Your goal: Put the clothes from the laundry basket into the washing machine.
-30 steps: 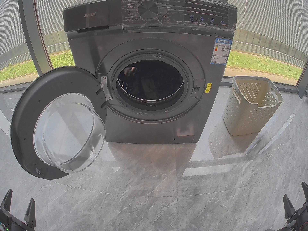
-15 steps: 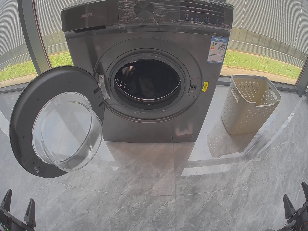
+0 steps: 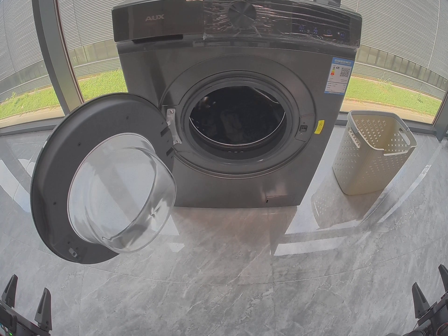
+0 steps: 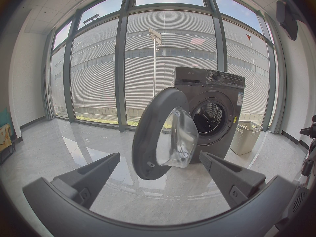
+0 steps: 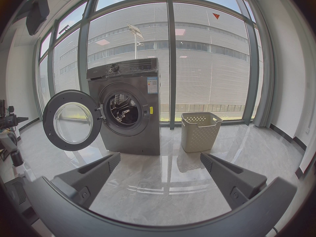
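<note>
Because the laundry basket (image 3: 373,164), standing just beside the washing machine (image 3: 224,47), looks empty and dark clothes (image 3: 233,126) appear to lie inside the drum (image 3: 263,102), the left gripper (image 3: 28,285) and right gripper (image 3: 428,277), both spread wide and empty, need only clear the swung-open door (image 3: 56,187) when approaching.

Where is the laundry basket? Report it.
In the head view the laundry basket stands on the floor at the robot's right, just beside the washing machine.

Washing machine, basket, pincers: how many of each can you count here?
Washing machine: 1
Laundry basket: 1
Pincers: 2, the left pincer and the right pincer
Total: 4
</note>
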